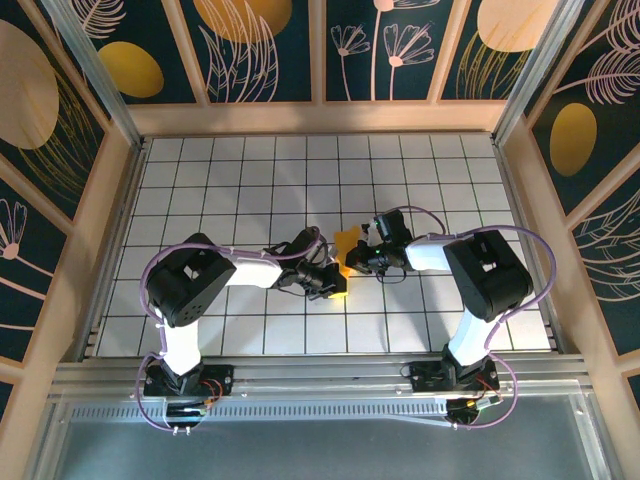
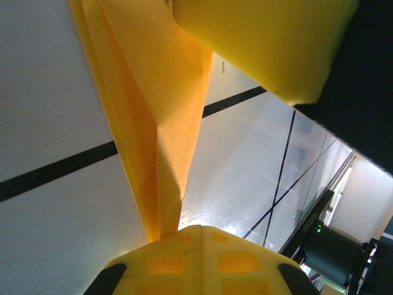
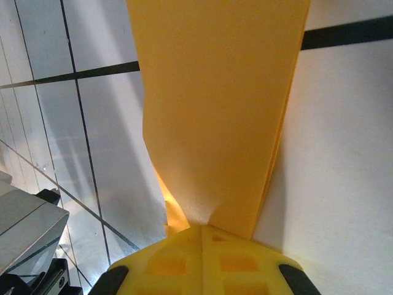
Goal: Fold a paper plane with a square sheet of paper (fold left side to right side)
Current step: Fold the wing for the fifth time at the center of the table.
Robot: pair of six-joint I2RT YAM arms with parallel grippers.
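Observation:
The paper plane (image 1: 347,242) is orange-yellow paper folded into a narrow shape, held between both arms at the middle of the white grid table (image 1: 250,180). In the left wrist view the paper plane (image 2: 153,110) tapers to a point that runs into my left gripper (image 2: 196,228), which is shut on it. My right gripper (image 3: 201,227) is shut on the other, wider end of the paper plane (image 3: 215,104), where the paper shows one broad, smooth face. From above, my left gripper (image 1: 338,287) and right gripper (image 1: 352,262) sit close together. A yellow finger (image 2: 264,43) of the left gripper shows beyond the paper.
Wooden-framed walls (image 1: 120,200) with dark floral panels close in the table on three sides. A metal rail (image 1: 320,375) carries both arm bases at the near edge. Open tiles lie behind and to either side of the arms.

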